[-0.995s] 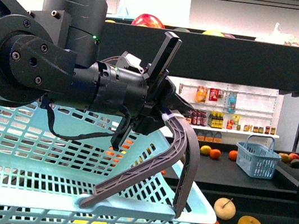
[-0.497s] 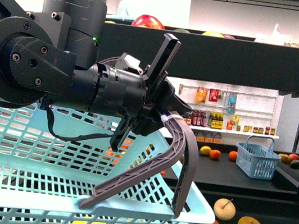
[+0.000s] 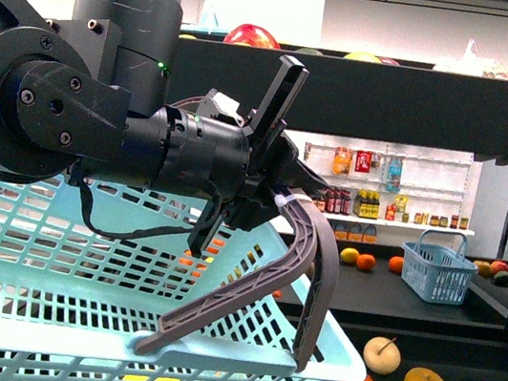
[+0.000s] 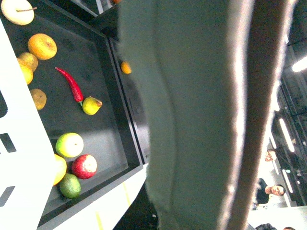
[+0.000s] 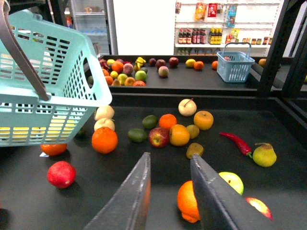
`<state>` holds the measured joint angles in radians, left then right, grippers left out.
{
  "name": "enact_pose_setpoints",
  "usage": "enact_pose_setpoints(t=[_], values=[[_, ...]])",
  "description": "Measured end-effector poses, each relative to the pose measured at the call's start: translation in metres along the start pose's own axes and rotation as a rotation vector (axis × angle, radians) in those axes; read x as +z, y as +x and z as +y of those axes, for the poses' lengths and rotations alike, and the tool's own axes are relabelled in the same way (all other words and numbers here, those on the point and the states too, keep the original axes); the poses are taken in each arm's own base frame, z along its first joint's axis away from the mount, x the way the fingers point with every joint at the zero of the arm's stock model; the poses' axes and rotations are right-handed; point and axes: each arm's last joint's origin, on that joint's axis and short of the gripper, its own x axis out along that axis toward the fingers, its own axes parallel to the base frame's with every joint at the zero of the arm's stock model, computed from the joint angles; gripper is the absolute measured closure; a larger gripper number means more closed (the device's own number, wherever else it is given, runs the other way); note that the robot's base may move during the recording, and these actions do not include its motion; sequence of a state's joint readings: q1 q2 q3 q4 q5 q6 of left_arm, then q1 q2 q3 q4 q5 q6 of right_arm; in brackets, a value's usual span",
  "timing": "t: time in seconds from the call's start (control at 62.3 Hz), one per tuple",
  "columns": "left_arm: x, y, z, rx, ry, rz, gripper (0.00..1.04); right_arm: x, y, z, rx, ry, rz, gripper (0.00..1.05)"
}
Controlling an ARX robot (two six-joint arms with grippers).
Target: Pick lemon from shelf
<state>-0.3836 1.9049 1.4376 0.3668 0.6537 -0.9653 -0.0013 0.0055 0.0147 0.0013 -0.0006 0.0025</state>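
My left gripper (image 3: 277, 194) is shut on the grey handle (image 3: 306, 257) of a light-blue basket (image 3: 80, 250) and holds it above the black shelf deck (image 5: 144, 120). In the left wrist view the handle (image 4: 192, 120) fills most of the frame. My right gripper (image 5: 170, 157) is open and empty, low over the deck, with an orange (image 5: 187, 201) just beyond one finger. Loose fruit lies on the deck. A small yellow-green fruit (image 5: 193, 131) behind the oranges may be the lemon; I cannot tell for sure.
A red chili (image 5: 236, 142), a pear (image 5: 264, 155), apples and oranges lie around the deck. The shelf's upper deck lip (image 3: 394, 97) runs overhead. A small blue basket (image 5: 235, 64) stands on a far deck. White store shelving with bottles (image 5: 201, 33) is behind.
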Motion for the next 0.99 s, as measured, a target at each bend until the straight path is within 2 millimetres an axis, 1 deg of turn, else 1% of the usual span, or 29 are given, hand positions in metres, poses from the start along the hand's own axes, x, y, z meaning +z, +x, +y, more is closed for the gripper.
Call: enact_pose_setpoints(t=[0.064, 0.209, 0.225, 0.321, 0.353, 0.417, 0.433, 0.497, 0.545, 0.642, 0.706, 0.77, 0.866, 0.898, 0.947, 0.995], values=[[0.000, 0.000, 0.000, 0.000, 0.000, 0.000, 0.98, 0.000, 0.000, 0.000, 0.000, 0.000, 0.000, 0.61], [0.000, 0.000, 0.000, 0.000, 0.000, 0.000, 0.98, 0.000, 0.000, 0.000, 0.000, 0.000, 0.000, 0.38], [0.000, 0.000, 0.000, 0.000, 0.000, 0.000, 0.98, 0.000, 0.000, 0.000, 0.000, 0.000, 0.000, 0.34], [0.000, 0.000, 0.000, 0.000, 0.000, 0.000, 0.98, 0.000, 0.000, 0.000, 0.000, 0.000, 0.000, 0.21], [0.000, 0.000, 0.000, 0.000, 0.000, 0.000, 0.98, 0.000, 0.000, 0.000, 0.000, 0.000, 0.000, 0.15], [0.002, 0.000, 0.000, 0.021, -0.008, -0.067, 0.98, 0.000, 0.000, 0.000, 0.000, 0.000, 0.000, 0.07], [0.003, 0.000, -0.001, 0.030, -0.020, -0.104, 0.98, 0.000, 0.000, 0.000, 0.000, 0.000, 0.000, 0.06], [0.007, 0.000, -0.002, 0.060, -0.043, -0.208, 0.98, 0.000, 0.000, 0.000, 0.000, 0.000, 0.000, 0.08], [0.011, -0.002, -0.001, 0.064, -0.048, -0.258, 0.98, 0.000, 0.000, 0.000, 0.000, 0.000, 0.000, 0.07], [0.023, -0.012, 0.003, 0.058, -0.059, -0.373, 0.98, 0.000, 0.000, 0.000, 0.000, 0.000, 0.000, 0.07], [0.032, -0.023, 0.009, 0.049, -0.079, -0.471, 0.98, 0.000, 0.000, 0.000, 0.000, 0.000, 0.000, 0.07], [0.042, -0.037, 0.018, 0.038, -0.103, -0.567, 0.98, 0.000, 0.000, 0.000, 0.000, 0.000, 0.000, 0.07], [0.056, -0.063, 0.034, 0.024, -0.131, -0.692, 0.98, 0.000, 0.000, 0.000, 0.000, 0.000, 0.000, 0.07], [0.062, -0.076, 0.042, 0.020, -0.148, -0.738, 0.98, 0.000, 0.000, 0.000, 0.000, 0.000, 0.000, 0.07], [0.067, -0.089, 0.051, 0.015, -0.161, -0.779, 0.98, 0.000, 0.000, 0.000, 0.000, 0.000, 0.000, 0.07], [0.076, -0.113, 0.064, 0.008, -0.183, -0.835, 0.98, 0.000, 0.000, 0.000, 0.000, 0.000, 0.000, 0.07]])
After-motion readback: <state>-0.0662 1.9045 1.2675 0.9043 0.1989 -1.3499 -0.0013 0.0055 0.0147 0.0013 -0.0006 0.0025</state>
